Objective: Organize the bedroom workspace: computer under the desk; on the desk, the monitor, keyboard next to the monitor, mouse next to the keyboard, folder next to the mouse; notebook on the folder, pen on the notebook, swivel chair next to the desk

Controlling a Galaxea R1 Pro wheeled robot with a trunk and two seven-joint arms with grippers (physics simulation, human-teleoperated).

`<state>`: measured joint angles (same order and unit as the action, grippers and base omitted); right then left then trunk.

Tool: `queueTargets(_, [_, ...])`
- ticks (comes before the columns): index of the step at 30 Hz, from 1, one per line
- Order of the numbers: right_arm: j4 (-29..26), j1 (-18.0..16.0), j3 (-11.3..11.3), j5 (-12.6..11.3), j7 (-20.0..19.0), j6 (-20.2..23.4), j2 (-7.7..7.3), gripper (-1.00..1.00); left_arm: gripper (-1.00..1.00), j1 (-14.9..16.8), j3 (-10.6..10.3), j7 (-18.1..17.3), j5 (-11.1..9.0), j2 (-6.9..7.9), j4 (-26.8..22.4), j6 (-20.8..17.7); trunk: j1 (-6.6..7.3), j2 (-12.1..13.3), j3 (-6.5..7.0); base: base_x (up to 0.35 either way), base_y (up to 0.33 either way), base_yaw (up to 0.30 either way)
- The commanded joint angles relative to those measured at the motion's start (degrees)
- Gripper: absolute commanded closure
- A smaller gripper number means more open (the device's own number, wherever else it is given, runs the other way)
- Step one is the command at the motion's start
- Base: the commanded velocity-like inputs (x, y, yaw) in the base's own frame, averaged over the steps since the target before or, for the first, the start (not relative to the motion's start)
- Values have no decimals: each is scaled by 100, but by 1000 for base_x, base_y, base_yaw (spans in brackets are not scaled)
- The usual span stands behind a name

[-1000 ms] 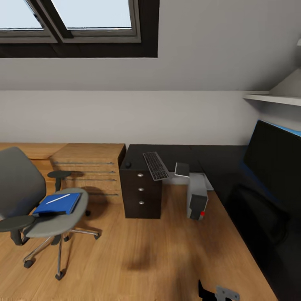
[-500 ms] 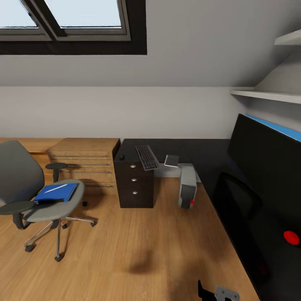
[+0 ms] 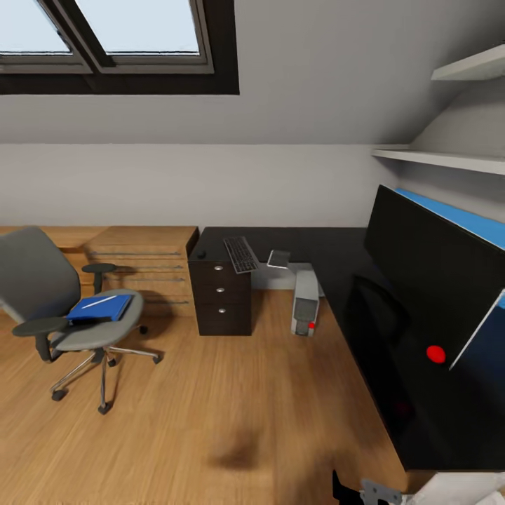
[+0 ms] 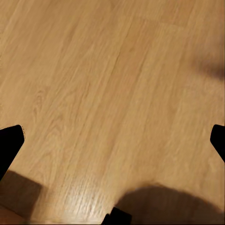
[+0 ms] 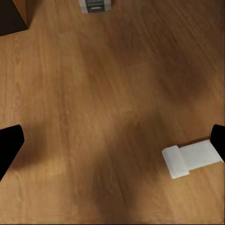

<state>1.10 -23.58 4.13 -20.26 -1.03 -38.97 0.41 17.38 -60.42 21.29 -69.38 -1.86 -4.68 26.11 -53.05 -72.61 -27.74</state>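
The blue folder (image 3: 102,307) lies on the swivel chair (image 3: 66,308) at left; keyboard (image 3: 240,254) and, seemingly, a notebook (image 3: 278,259) rest on the far tabletop (image 3: 330,249).

The monitor (image 3: 435,280) runs off the head view's right edge — the mouse (image 3: 202,254) is too small to make out.

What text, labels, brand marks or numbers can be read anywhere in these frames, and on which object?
None: no legible text in any view.
keyboard: key legends too small to read.
monitor: black front, only a red dot, no brand mark visible.
computer: a red light, no readable label.
folder: plain blue cover, nothing written.
Both wrist views show wooden floor with no markings.
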Motion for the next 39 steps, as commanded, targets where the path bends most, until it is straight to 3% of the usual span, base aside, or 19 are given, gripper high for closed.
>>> queueTargets(1, [10, -6, 44, -54, -11, -23, 0, -100, -100, 3, -49, 42, -23, 1, -6, 8, 4, -4, -6, -332, -34, -1])
queueTargets(22, [8, -6, 39, -46, -9, -23, -13, -100, -100, 3, -49, 33, -23, 2, -6, 4, 4, -4, -6, -325, -70, 0])
queueTargets(30, [6, -6, 35, -63, -2, -23, -30, -100, -100, 3, -48, 31, -23, 0, -6, 10, 4, -4, -6, -159, -80, -117])
queueTargets(39, [5, -6, 35, -66, -1, -27, -32, -100, -100, 3, -49, 62, -23, -6, -6, 7, 201, 357, 136, -10, -5, -137])
